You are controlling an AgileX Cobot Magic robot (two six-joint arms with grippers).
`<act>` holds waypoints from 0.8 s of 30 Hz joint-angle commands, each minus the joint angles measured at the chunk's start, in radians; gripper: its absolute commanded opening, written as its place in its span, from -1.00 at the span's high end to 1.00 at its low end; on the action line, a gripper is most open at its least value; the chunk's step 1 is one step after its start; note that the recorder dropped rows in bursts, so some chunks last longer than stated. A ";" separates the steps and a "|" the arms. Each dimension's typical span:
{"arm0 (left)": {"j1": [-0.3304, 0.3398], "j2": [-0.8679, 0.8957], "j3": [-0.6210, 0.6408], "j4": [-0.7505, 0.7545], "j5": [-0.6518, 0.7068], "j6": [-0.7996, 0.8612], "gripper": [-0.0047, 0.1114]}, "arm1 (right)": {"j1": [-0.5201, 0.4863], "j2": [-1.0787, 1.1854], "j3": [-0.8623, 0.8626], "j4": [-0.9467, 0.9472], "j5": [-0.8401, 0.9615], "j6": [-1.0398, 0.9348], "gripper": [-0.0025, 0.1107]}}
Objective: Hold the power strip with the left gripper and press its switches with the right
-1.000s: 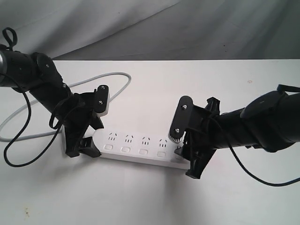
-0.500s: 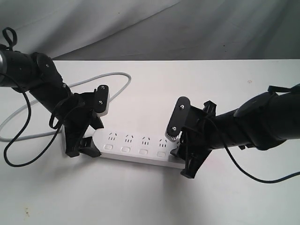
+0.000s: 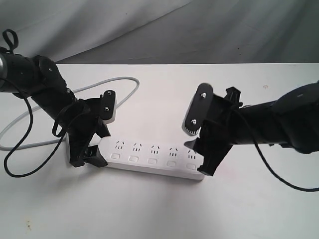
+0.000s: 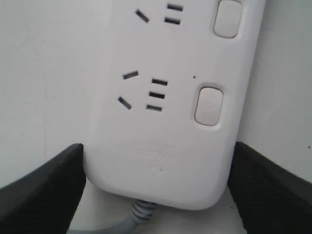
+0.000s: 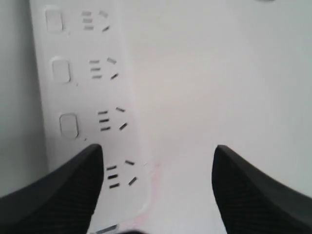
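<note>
- Exterior view: the power strip (image 3: 149, 155) lies flat on the bench (image 3: 149, 209), sockets up. Its grey cord (image 3: 122, 79) loops away behind the left arm.
- The left end effector (image 3: 97, 132) straddles the strip's cord end. The right end effector (image 3: 199, 149) stands at the opposite end, jaws spread, the lower one just beside the strip's corner.
- All five switches (image 3: 152, 161) show in a row along the near edge.
- Left wrist view: the strip's cord end (image 4: 165, 146) sits between the two jaws. Each jaw appears to bear on a long edge, so I record it as pinching the strip across its width.
- Two switches are in plain sight beside their sockets.
- Right wrist view: the jaws are wide apart. One overlaps the strip (image 5: 83, 87) next to the end socket; the other hangs over bare bench.
- Three switches are visible here (image 5: 68, 125). The one nearest the jaw is hidden, and it is not being touched.
- Judgement: the hold is set and the right gripper has risen off the strip, at the end away from the cord.
- The next move calls for the right arm to withdraw to the right, away from the strip, while the left stays at the strip.
- Containers: none in any view.
</note>
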 commanded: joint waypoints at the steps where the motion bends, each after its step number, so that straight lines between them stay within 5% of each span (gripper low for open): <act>1: 0.001 0.001 -0.005 -0.005 0.007 -0.002 0.06 | -0.002 -0.135 0.007 0.051 -0.001 -0.004 -0.10; 5: 0.001 0.001 -0.005 -0.005 0.007 -0.002 0.06 | -0.002 -0.244 0.065 0.106 -0.003 -0.004 0.06; 13: 0.001 0.001 -0.005 -0.005 0.007 -0.004 0.06 | -0.002 -0.708 0.355 0.337 -0.007 -0.004 0.96; 18: 0.001 0.001 -0.005 -0.005 0.007 -0.004 0.06 | -0.002 -1.003 0.466 0.430 -0.054 -0.002 0.96; 24: 0.001 0.001 -0.005 -0.005 0.007 -0.001 0.06 | -0.002 -1.048 0.469 0.466 -0.054 -0.002 0.96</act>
